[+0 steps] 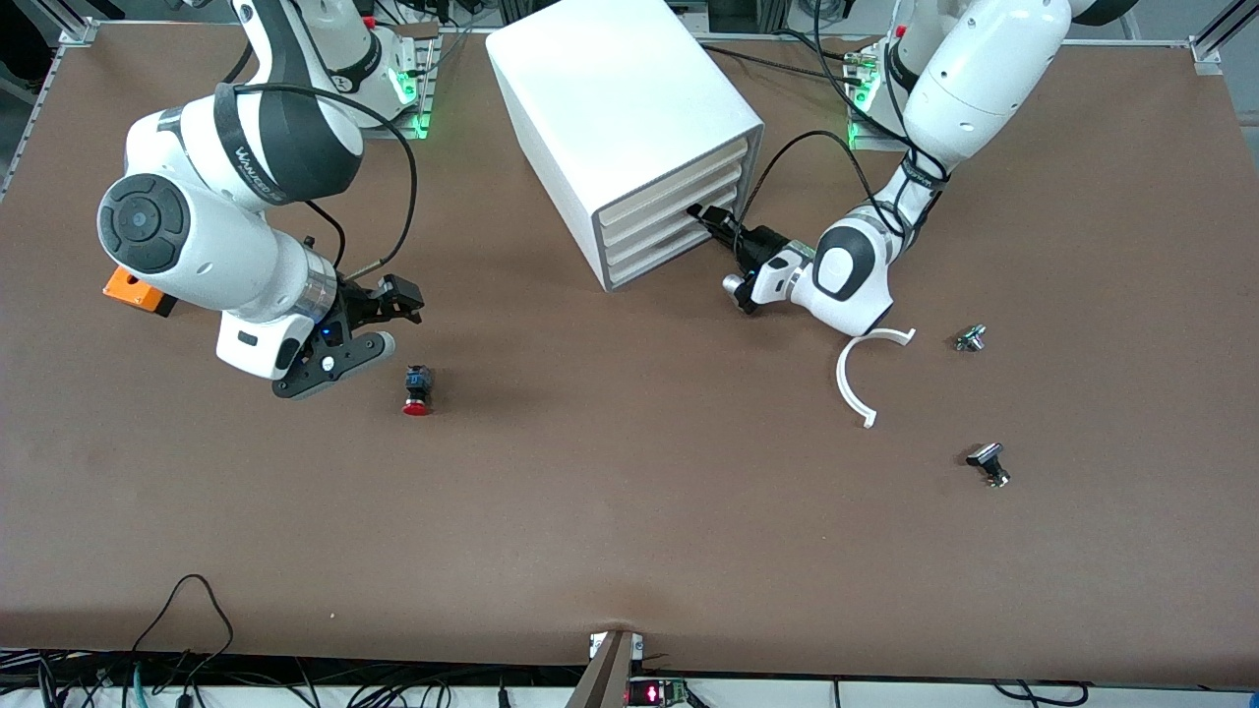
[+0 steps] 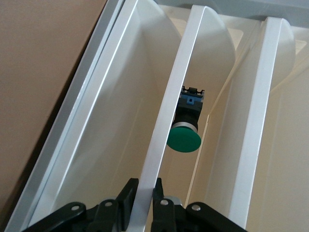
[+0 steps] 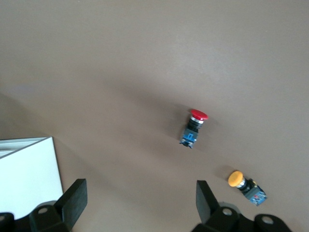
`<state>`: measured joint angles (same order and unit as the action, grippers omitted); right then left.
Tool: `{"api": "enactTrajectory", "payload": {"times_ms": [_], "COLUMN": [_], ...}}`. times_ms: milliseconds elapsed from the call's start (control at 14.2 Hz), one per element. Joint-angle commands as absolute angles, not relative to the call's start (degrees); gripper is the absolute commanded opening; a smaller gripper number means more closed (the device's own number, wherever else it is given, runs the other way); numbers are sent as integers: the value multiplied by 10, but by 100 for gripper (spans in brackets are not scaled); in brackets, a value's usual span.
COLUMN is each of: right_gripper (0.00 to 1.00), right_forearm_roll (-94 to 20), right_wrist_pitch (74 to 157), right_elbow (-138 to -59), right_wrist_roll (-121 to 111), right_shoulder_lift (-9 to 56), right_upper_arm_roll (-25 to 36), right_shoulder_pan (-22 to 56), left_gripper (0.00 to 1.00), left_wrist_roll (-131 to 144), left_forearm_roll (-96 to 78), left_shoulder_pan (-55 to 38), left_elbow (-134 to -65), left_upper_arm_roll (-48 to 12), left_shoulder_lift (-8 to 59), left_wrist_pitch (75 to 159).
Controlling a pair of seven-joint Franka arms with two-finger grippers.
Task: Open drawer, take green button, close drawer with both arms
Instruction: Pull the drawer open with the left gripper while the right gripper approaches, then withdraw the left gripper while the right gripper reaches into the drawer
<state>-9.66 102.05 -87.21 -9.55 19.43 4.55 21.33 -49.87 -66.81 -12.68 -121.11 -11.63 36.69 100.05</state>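
The white cabinet stands at the back middle of the table. My left gripper is at its low drawer fronts. In the left wrist view it is closing on the thin white front lip of the drawer. The green-capped button with its black-and-blue body lies inside, just past that lip. In the front view the drawer fronts look about flush and the button is hidden. My right gripper is open and empty, high over the table near the red-capped button; it also shows in the right wrist view.
The red-capped button and an orange-capped button lie on the table toward the right arm's end. An orange thing is partly hidden under the right arm. A white curved piece and two small metal parts lie toward the left arm's end.
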Motion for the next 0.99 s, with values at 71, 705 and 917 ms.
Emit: {"api": "enactTrajectory", "payload": {"times_ms": [71,705,917], "right_gripper": [100,100,100], "right_forearm_roll": [-117,-115,-109], "right_wrist_pitch": [1040,1088,1121], "right_elbow": [-867,-837,-826], "right_wrist_roll": [-107,-110,-145], "right_shoulder_lift": [207,243,252], "right_upper_arm_roll": [48,47,48], "right_shoulder_pan": [227,301,347], "left_gripper": [0,0,0], "left_wrist_roll": [-495,-497,-501], "left_forearm_roll": [-675,-668,-671], "left_shoulder_pan": [-113,-79,-57], "left_elbow": [-1231,-1137,-1126], "left_upper_arm_roll": [-110,-41,-33], "left_shoulder_lift": [344,354,354], "left_wrist_pitch": [1001,1043,1043]}}
